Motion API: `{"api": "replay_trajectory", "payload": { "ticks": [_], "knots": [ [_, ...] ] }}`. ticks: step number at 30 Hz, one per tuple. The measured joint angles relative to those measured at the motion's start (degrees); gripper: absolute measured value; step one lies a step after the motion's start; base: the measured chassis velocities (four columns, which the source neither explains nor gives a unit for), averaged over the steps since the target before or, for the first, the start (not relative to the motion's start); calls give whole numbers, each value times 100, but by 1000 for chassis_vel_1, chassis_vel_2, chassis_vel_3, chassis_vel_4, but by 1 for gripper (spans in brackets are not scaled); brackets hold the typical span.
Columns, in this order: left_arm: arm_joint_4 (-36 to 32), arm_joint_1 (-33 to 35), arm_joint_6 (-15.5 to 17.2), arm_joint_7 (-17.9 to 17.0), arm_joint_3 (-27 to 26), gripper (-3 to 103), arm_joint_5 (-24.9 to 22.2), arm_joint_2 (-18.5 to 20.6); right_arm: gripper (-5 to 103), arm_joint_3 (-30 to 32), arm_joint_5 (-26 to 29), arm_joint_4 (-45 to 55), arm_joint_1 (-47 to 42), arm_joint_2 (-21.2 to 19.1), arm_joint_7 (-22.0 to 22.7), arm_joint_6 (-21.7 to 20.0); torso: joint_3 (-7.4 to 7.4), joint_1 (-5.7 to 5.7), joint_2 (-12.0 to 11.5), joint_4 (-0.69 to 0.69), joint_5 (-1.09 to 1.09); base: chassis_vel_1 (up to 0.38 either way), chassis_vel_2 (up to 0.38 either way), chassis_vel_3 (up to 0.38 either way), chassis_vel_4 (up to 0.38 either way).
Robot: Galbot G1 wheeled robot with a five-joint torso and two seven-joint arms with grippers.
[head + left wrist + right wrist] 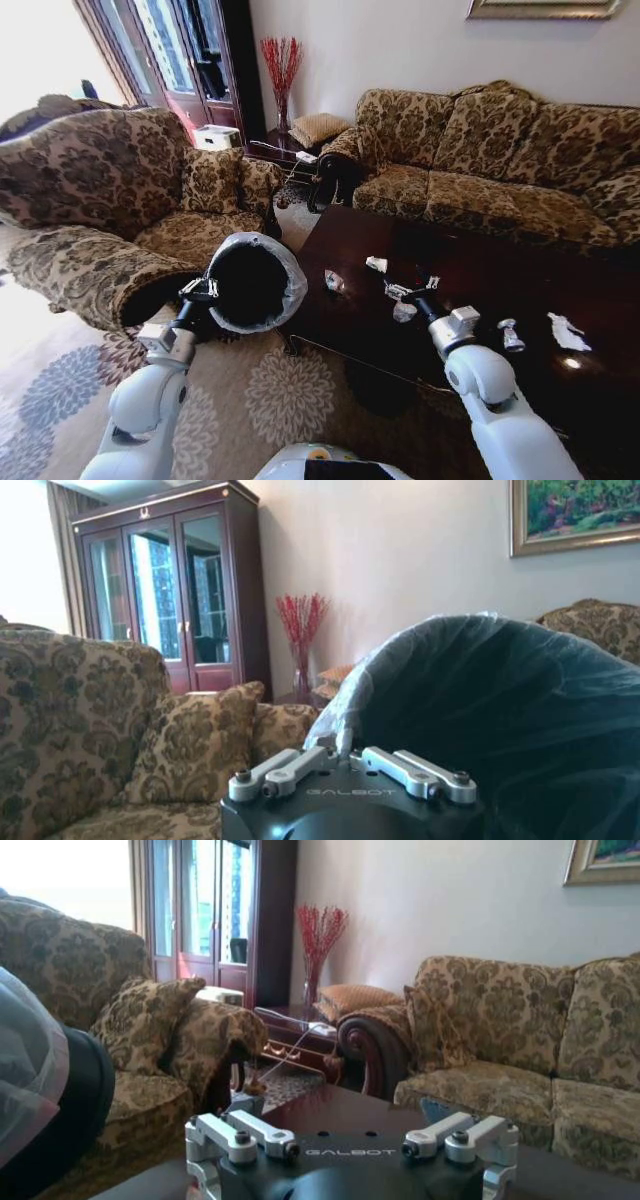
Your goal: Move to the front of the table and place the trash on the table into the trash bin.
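Left end effector (200, 290): fingers closed on the bag-lined rim of the trash bin (255, 280), holding the bin tilted, its dark opening facing the head camera, just beside the bench's (480, 270) left edge. In the left wrist view the fingers (345, 742) pinch the bag edge of the trash bin (500, 705).

Right end effector (418, 292): above the bench's middle, fingers spread apart, gripping nothing; in the right wrist view its fingers (205, 1129) stand wide.

Trash on the bench: crumpled white papers (376, 264) near the left edge, a small crushed bottle (510, 336) and a white wrapper (567, 331) toward the right end.
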Motion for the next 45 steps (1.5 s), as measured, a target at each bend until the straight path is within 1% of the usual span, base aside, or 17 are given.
{"api": "replay_trajectory", "payload": {
  "ticks": [9, 45],
  "knots": [
    [1, 1, -1, 1, 0, 0, 0, 1, 100, 3, 0, 0, -1, 1, -1, -2, 2, 5, -1, 0, 3, -115, 119, 114, -113],
    [1, 4, -3, 0, 0, 0, 0, 1, 100, 10, 4, 9, -5, 1, 0, -3, 1, 1, 0, 0, 2, 0, 0, 0, 0]
  ]
}}
